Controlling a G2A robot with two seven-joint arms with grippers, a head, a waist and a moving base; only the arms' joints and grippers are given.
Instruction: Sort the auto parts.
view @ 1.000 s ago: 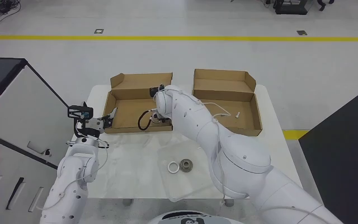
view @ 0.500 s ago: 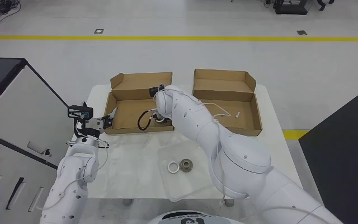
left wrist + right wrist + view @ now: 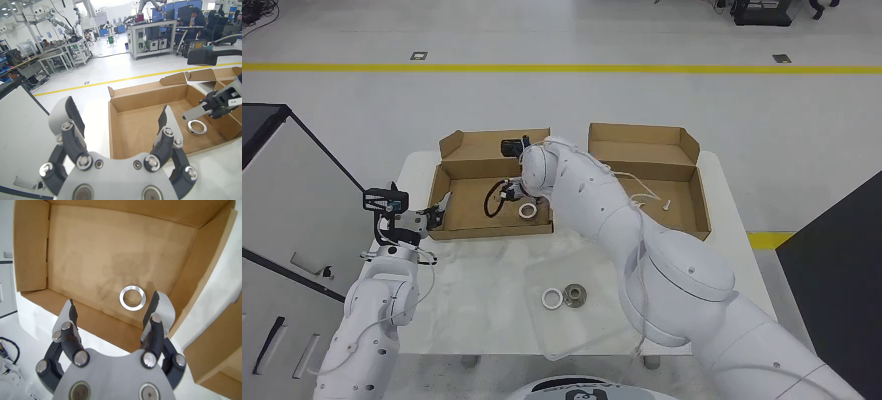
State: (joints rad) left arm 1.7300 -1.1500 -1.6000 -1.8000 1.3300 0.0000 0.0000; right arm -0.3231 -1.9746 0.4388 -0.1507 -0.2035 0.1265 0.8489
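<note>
In the top view the right arm [image 3: 592, 210] lies across the left box [image 3: 462, 200] and covers its right end, along with part of the right box [image 3: 682, 190]. The right claw [image 3: 113, 308] shows there as little more than a dark shape, and its fingers are hard to make out. The left wrist view cuts it off at the edge. The right wrist view shows it plainly: the claw is released, fingers spread wide, holding nothing. It hangs over the right end of the left box.

A metal ring [image 3: 132, 300] lies flat on the floor of the left box, near its right end and front wall, just below one finger of the right claw and apart from it.

The left claw [image 3: 121, 121] is also spread and holds nothing. It sits by the left end of that box, over the table [image 3: 482, 280].

The clear tray [image 3: 552, 335] is faint at its edges. It holds a white ring [image 3: 552, 297] and a dark round part [image 3: 575, 294] side by side. A small white piece [image 3: 666, 204] in the right box is too small to identify.

A second ago the right claw was nearer the front wall of the box and no ring lay in plain sight. The claw has since opened and lifted, and the ring is now released on the box floor. The left arm has not moved.
</note>
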